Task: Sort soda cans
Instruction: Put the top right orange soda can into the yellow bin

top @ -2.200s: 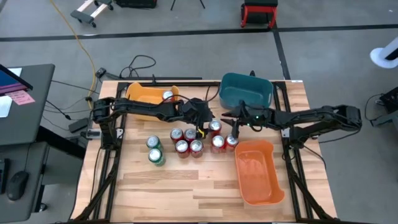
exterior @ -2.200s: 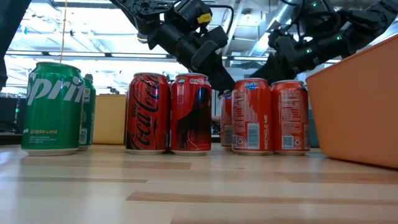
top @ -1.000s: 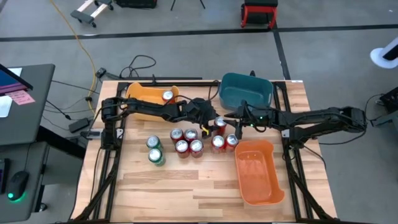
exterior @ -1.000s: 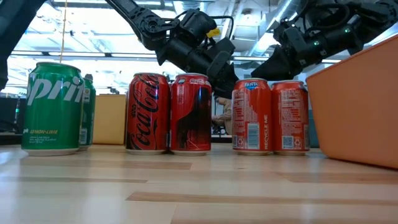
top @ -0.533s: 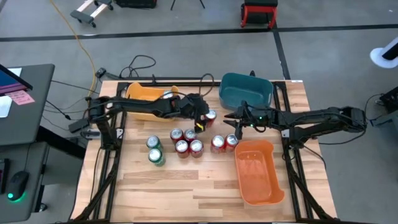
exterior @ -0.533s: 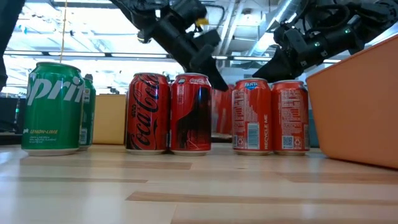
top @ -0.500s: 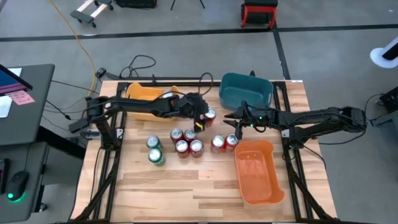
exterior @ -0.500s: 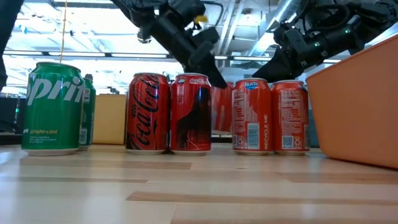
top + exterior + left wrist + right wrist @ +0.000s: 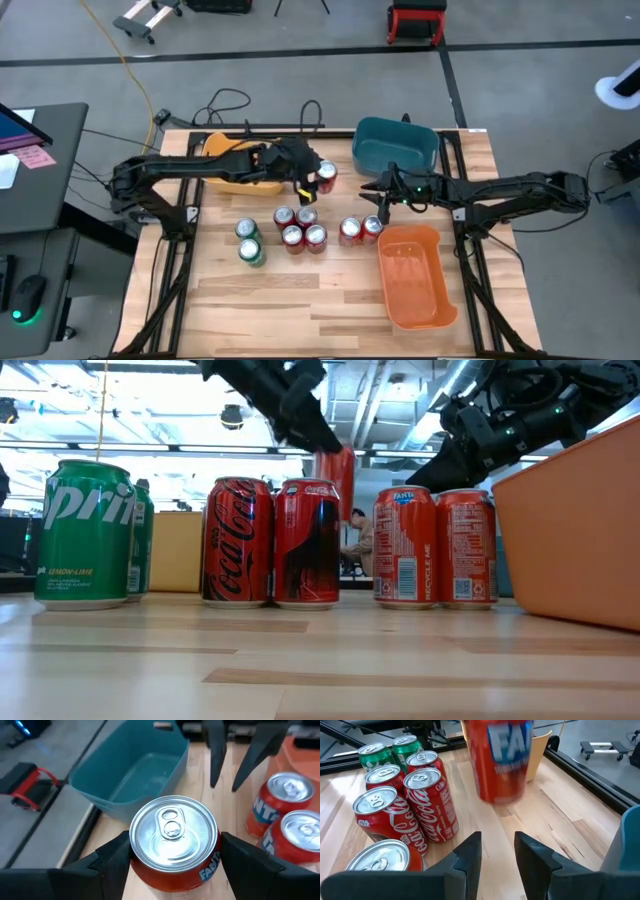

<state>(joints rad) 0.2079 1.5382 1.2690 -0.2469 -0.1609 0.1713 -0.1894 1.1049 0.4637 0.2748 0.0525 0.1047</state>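
Observation:
My left gripper is shut on a red Fanta can, held in the air between the yellow bin and the teal bin; the can shows high in the low view. My right gripper is open and empty just beyond two red cans. Several red cans and two green cans stand upright on their bases on the table. My left gripper pinches the can's side wall just below the silver top, one finger on each of two opposite sides. The fingers slant down from the table's left. The can is upright and lifted clear of the table.
The orange bin stands at the near right, close to the right gripper and the two red cans. The teal bin stands at the far edge. The wooden table is bare toward the near edge.
My left gripper, shut on the red Fanta can, has lifted it clear of the table from beside the two cans on the right. It has carried the can up and toward the far left, toward the yellow bin. The can stays upright.

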